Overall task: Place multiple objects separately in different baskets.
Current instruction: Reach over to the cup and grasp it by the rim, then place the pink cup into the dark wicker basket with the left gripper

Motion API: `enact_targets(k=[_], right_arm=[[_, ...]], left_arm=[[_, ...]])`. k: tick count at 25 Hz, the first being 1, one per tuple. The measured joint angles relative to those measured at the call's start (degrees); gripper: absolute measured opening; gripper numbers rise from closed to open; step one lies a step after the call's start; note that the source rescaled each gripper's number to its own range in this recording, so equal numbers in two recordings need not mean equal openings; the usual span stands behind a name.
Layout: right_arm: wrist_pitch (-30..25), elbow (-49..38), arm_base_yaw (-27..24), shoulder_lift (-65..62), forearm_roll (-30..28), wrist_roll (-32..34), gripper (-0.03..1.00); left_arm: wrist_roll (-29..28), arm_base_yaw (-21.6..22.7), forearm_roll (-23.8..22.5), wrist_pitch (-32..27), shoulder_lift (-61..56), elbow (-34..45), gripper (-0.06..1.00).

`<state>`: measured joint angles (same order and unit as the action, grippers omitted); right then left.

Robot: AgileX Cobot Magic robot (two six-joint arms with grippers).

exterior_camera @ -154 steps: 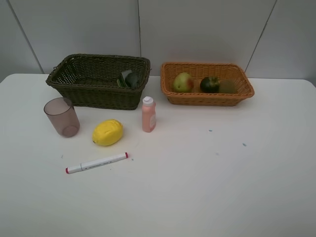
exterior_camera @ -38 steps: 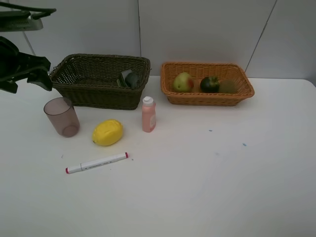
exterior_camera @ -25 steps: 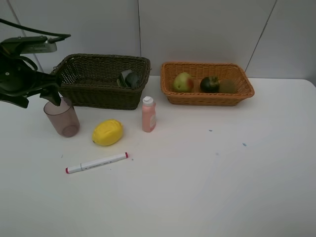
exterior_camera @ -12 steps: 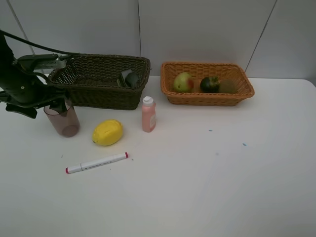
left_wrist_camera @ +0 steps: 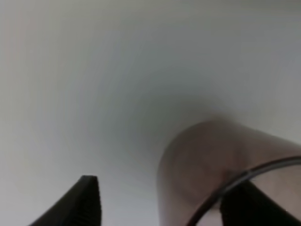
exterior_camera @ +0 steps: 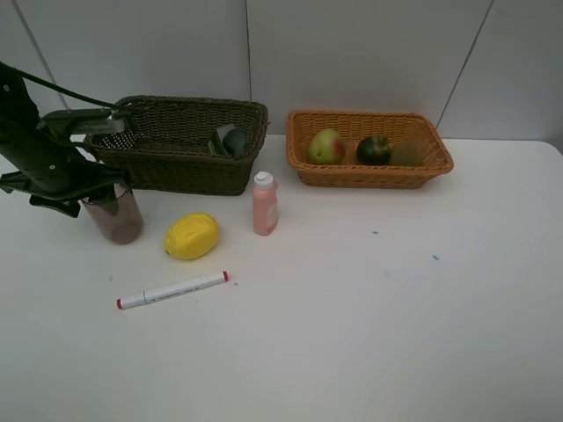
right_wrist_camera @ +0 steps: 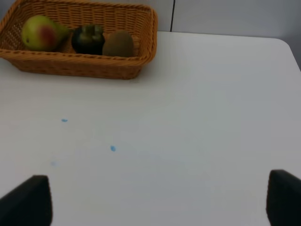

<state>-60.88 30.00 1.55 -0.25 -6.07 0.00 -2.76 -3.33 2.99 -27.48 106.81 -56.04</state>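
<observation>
The translucent brownish cup (exterior_camera: 116, 220) stands at the left, in front of the dark olive basket (exterior_camera: 167, 167). My left gripper (exterior_camera: 99, 191) has come down on the cup's rim. In the left wrist view the left gripper (left_wrist_camera: 167, 194) straddles the wall of the cup (left_wrist_camera: 202, 169), with a gap between the outer fingertip (left_wrist_camera: 87, 197) and the wall. The lemon (exterior_camera: 192, 236), pink bottle (exterior_camera: 265, 204) and marker (exterior_camera: 172, 289) lie on the table. The pump bottle (exterior_camera: 230, 139) is in the dark basket. My right gripper (right_wrist_camera: 155, 202) is open and holds nothing.
The orange basket (exterior_camera: 369, 176) at the back holds the pear (exterior_camera: 326, 146), mangosteen (exterior_camera: 374, 149) and kiwi (exterior_camera: 405, 155); the right wrist view shows the same basket (right_wrist_camera: 84, 66). The white table (exterior_camera: 396, 308) ends at a grey wall behind the baskets.
My left arm has moved right and down from the table's left edge onto the cup. Its jaws have narrowed around the cup's wall. Nothing else has moved.
</observation>
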Motion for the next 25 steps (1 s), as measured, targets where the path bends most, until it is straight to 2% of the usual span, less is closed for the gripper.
enact_targets(k=[2, 4, 5, 13, 16, 25], right_arm=[[0.0, 0.0, 0.0, 0.0, 0.0, 0.0, 1.00], [0.0, 0.0, 0.0, 0.0, 0.0, 0.0, 1.00], [0.0, 0.0, 0.0, 0.0, 0.0, 0.0, 1.00], [0.0, 0.0, 0.0, 0.0, 0.0, 0.0, 1.00], [0.0, 0.0, 0.0, 0.0, 0.0, 0.0, 1.00], [0.0, 0.0, 0.0, 0.0, 0.0, 0.0, 1.00]], left_arm=[[0.0, 0.0, 0.0, 0.2, 0.0, 0.0, 0.32], [0.0, 0.0, 0.0, 0.4, 0.0, 0.0, 0.08], [0.0, 0.0, 0.0, 0.4, 0.0, 0.0, 0.01], [0.0, 0.0, 0.0, 0.2, 0.0, -0.2, 0.00], [0.0, 0.0, 0.0, -2.0, -0.7, -0.9, 0.00], [0.0, 0.0, 0.0, -6.8, -12.1, -5.6, 0.00]])
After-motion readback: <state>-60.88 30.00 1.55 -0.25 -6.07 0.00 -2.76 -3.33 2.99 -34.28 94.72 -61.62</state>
